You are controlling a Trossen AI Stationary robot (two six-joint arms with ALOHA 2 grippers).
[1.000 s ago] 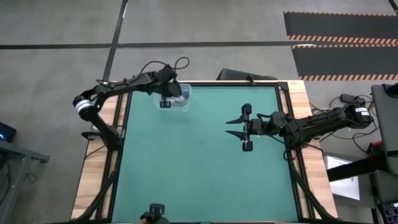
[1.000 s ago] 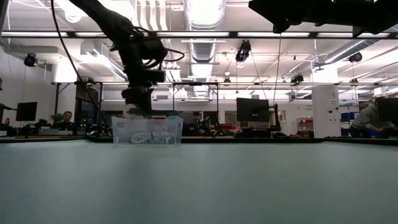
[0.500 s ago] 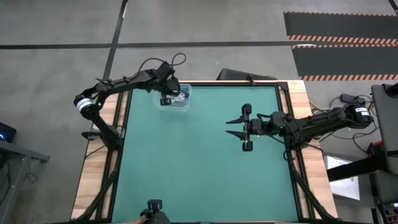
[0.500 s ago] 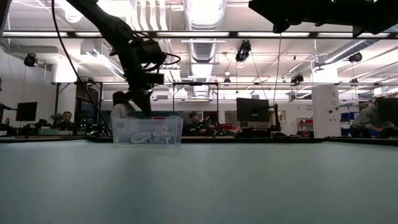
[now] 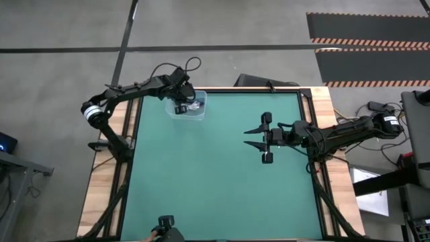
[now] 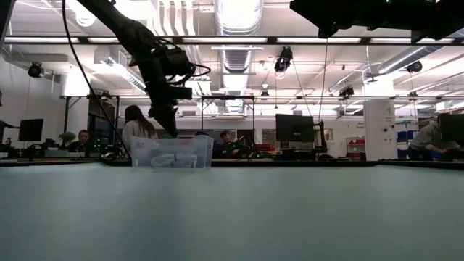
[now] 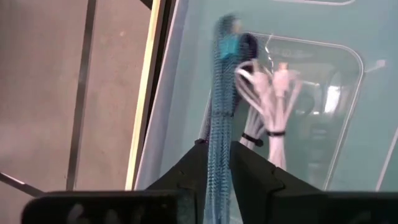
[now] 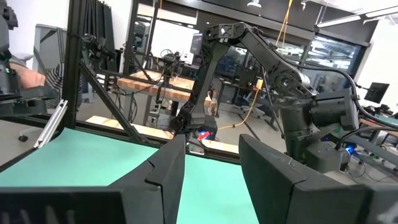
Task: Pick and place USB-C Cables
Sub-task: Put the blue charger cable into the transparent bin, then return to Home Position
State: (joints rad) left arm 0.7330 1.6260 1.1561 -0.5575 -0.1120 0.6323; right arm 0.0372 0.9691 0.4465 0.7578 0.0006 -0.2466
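A clear plastic bin (image 5: 191, 109) stands at the table's far left corner, with white USB-C cables (image 7: 268, 106) bundled on its floor. My left gripper (image 7: 219, 167) hangs over the bin's left part (image 5: 180, 108), above its rim in the low view (image 6: 164, 129). It is shut on a teal braided USB-C cable (image 7: 221, 93). Above the right middle of the table, my right gripper (image 5: 265, 138) stands open and level, with nothing between its fingers (image 8: 211, 163). My left gripper pinches the teal cable bundle (image 7: 217, 152) between its two fingers. The fingers slant down into the bin's opening, and the cable runs along them. It sticks out past the fingertips, with its far end (image 7: 229, 37) over the bin. I cannot tell whether that end touches anything.
The green mat (image 5: 215, 175) lies bare in the middle and near parts. The wooden table edge and frame rail (image 7: 152, 87) run just left of the bin. People sit and stand in the room beyond the table (image 6: 134, 127).
My left gripper has stayed over the bin and rolled a little about its own pointing line, the teal cable still between its fingers. A person has walked into view behind the bin in the low view.
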